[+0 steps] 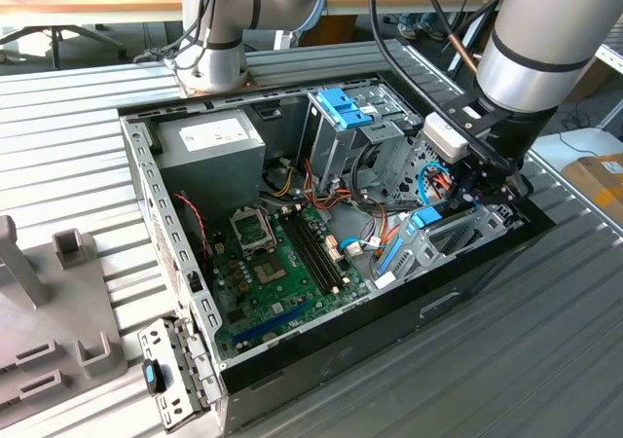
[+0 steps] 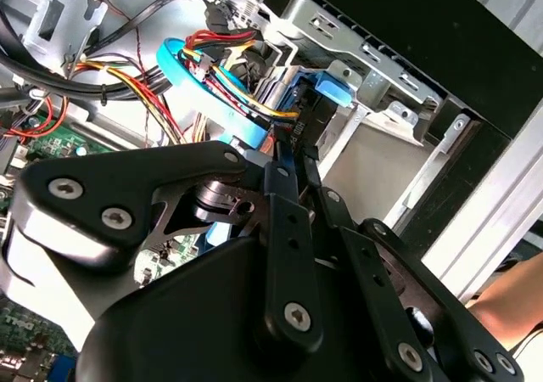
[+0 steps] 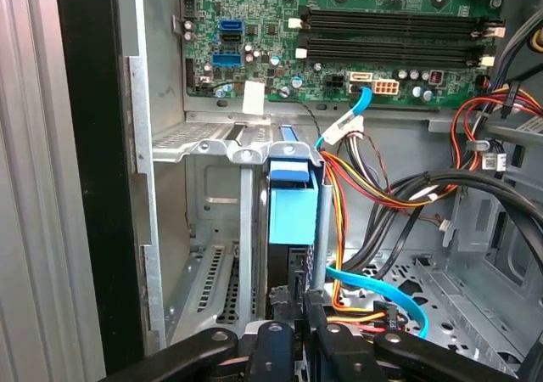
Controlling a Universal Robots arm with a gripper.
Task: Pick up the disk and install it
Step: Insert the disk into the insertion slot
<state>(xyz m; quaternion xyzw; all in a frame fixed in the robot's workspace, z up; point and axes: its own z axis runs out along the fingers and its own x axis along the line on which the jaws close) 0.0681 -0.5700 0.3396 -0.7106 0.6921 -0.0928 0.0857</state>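
Table (image 1: pixel 545 360): ribbed metal, carrying the case, the grey fixture and the loose bracket in the exterior view.
Computer case (image 1: pixel 409 307): lies open on its side at the middle of the table, inside facing up.
Arm (image 1: pixel 545 49): comes in from 1 o'clock in the exterior view and reaches down into the case at about 3 o'clock.
Grey fixture (image 1: pixel 58 302): on the table at 8 o'clock, well apart from the case.
Motherboard (image 1: pixel 282 273): green, on the case floor from the centre toward 7 o'clock.
Power supply (image 1: pixel 209 151): grey box in the case corner at 10 o'clock.
Grey cage (image 1: pixel 336 141): upright at 12 o'clock in the case, topped by a blue latch (image 1: pixel 343 107).
Drive bay (image 1: pixel 467 234): perforated metal frame against the case wall at 3 to 4 o'clock.
Loose bracket (image 1: pixel 170 365): metal, lying just outside the case corner at 7 o'clock.
The disk (image 3: pixel 293 208): stands edge-on in a slot of the drive bay, blue rails against the metal; in the exterior view its blue tab (image 1: pixel 425 219) shows at 3 o'clock, just beside the gripper.
Gripper (image 3: pixel 294 301): at the disk's near end.
Fingers (image 3: pixel 276 299): set narrow, one on each side of the disk's dark body, clamping it.
Cables: a thin blue cable (image 3: pixel 373 284) and red, yellow and orange wires (image 3: pixel 365 178) run just beside the disk.
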